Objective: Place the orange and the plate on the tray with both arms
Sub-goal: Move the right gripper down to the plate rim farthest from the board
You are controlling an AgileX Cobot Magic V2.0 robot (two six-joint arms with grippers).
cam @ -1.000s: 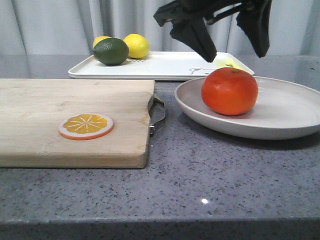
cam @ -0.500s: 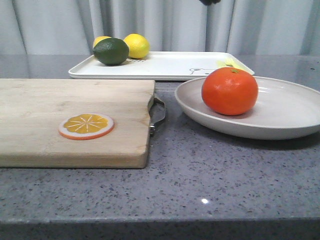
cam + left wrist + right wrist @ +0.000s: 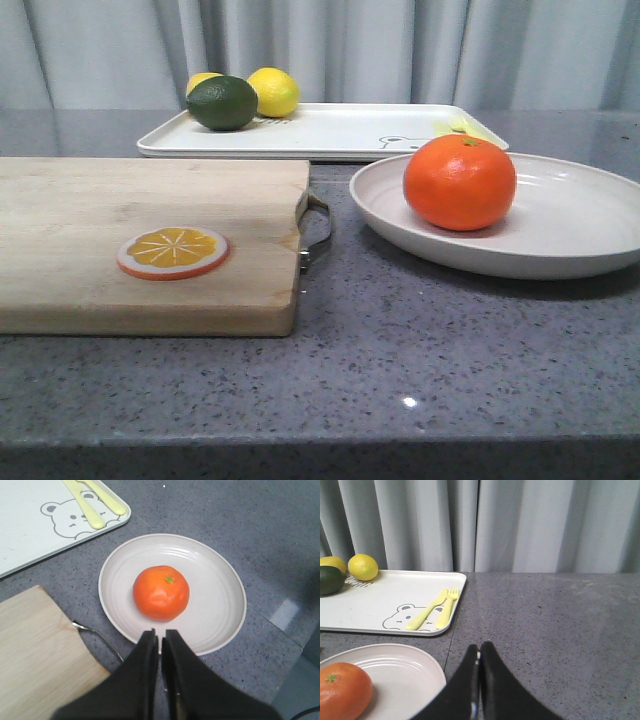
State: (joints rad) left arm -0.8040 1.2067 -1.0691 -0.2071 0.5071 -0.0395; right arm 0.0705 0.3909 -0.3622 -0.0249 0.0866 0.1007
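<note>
The left gripper (image 3: 160, 636) hung high above the plate (image 3: 215, 615), aimed down, its jaws pressed together on nothing. The right gripper (image 3: 479, 652) was held high and level beside the plate, facing the curtain (image 3: 520, 525), clenched and empty.

One orange (image 3: 460, 182) sat in the plate, stem dimple up; being round, it had no long axis. The single plate lay flat just in front of the tray (image 3: 330, 130), their edges close. Behind the plate, the one tray carried two lemons (image 3: 273, 91), one lime (image 3: 221, 103) and two pale yellow utensils (image 3: 432, 610). Left of the plate lay one cutting board (image 3: 120, 240) bearing one orange slice (image 3: 172, 252).
</note>
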